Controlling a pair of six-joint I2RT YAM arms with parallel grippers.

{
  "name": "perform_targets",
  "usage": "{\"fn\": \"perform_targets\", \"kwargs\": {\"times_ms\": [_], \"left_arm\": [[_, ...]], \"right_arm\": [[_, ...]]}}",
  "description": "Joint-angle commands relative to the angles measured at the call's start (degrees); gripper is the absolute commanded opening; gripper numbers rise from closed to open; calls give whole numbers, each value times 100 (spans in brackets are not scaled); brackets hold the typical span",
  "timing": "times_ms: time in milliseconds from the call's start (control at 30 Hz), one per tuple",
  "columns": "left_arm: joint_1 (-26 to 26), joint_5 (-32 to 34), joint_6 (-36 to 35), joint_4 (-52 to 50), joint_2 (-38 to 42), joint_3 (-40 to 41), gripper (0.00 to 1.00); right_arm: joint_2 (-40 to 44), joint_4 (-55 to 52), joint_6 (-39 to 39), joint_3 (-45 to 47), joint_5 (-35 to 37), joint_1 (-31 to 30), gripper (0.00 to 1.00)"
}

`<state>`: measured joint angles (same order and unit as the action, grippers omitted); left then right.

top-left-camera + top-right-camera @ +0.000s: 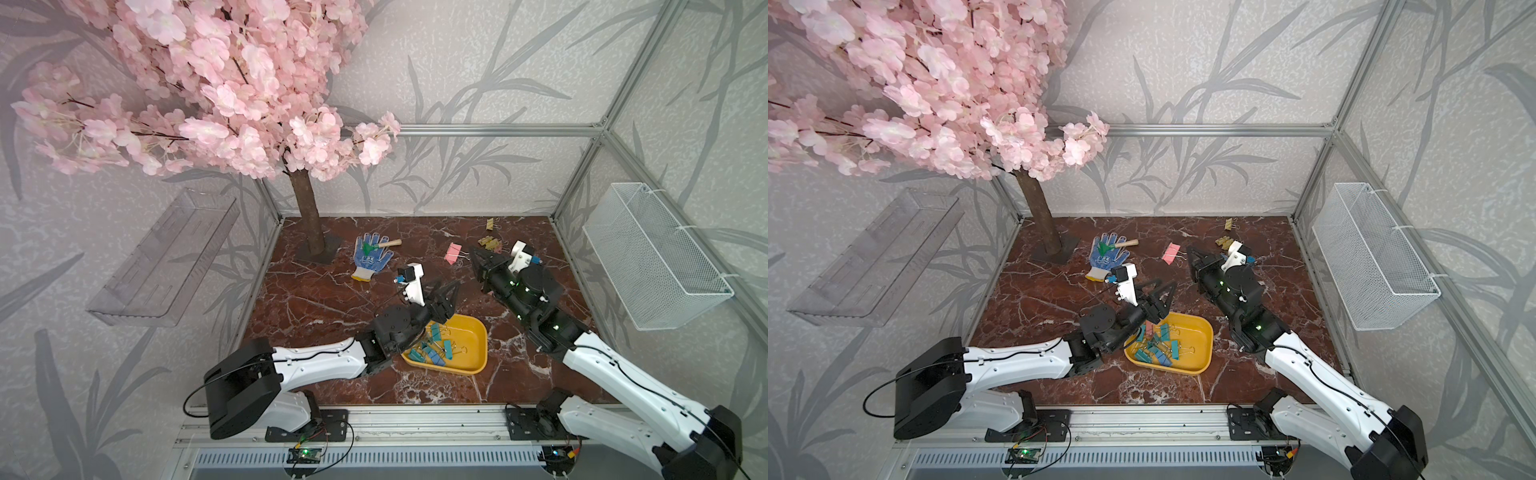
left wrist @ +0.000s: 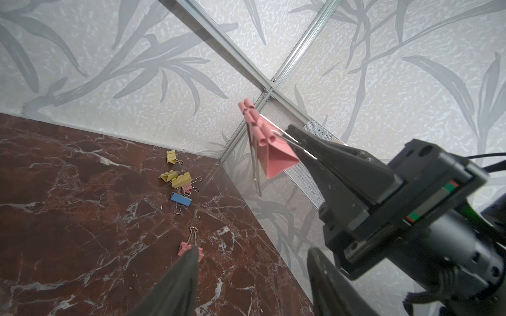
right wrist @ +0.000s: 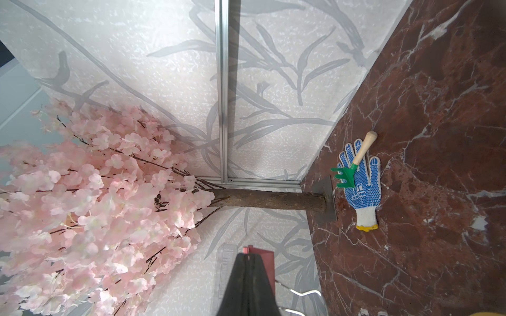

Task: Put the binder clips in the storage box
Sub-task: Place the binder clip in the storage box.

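- My left arm hides a corner of the box.
- My right fingers cover most of the pink clip.
- Left finger overlaps a floor clip.

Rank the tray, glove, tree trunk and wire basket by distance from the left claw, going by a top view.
1. Tray, just in front of the left claw.
2. Glove, back left.
3. Tree trunk, farther back left.
4. Wire basket, on the right wall.

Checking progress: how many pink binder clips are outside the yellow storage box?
3: a pink clip in the right tool, another on the table by the left tool, a third tucked beside the yellow clips. Others may be hidden.
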<state>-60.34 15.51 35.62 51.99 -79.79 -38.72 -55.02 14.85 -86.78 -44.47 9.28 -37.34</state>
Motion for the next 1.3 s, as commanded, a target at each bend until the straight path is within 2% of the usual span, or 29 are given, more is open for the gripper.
{"fn": "perform_targets", "kwargs": {"times_ms": [0,100,200,300,467,667,800,833,900,933,1033,1100,1167,1267], "left_arm": [[-4,-319,-378,462,-246,-400,64],[0,-465,-459,632,-466,-557,64],[13,-91,-393,615,-618,-619,64],[13,15,-459,797,-692,-645,61],[22,30,-619,530,-793,-926,37],[35,77,-627,504,-732,-945,22],[37,116,-534,155,-650,-923,3],[36,142,-498,-62,-612,-932,0],[36,149,-438,-573,-481,-918,0],[31,137,-421,-893,-386,-873,0],[22,65,-419,-2079,59,-791,0],[-8,-127,-583,-3315,296,-1004,0],[-84,-364,-834,-4838,302,-1409,0],[-212,-560,-1099,-6697,-1,-1840,0]], "right_arm": [[174,-40,46,54,371,-158,0],[220,-24,24,102,398,-231,0],[275,-13,38,109,438,-314,0],[329,-69,124,73,450,-374,0],[396,-74,118,109,475,-479,0],[514,-132,127,209,527,-557,0],[611,-151,200,297,585,-563,0],[624,-164,317,293,668,-563,6],[674,-320,683,216,635,-436,37],[715,-607,911,86,440,-258,50],[773,-1697,1756,-430,-497,568,68],[774,-2286,2249,-620,-1255,1205,79],[736,-2506,2629,-587,-2315,1877,85],[576,-2589,2994,-424,-3643,2467,89]]}}
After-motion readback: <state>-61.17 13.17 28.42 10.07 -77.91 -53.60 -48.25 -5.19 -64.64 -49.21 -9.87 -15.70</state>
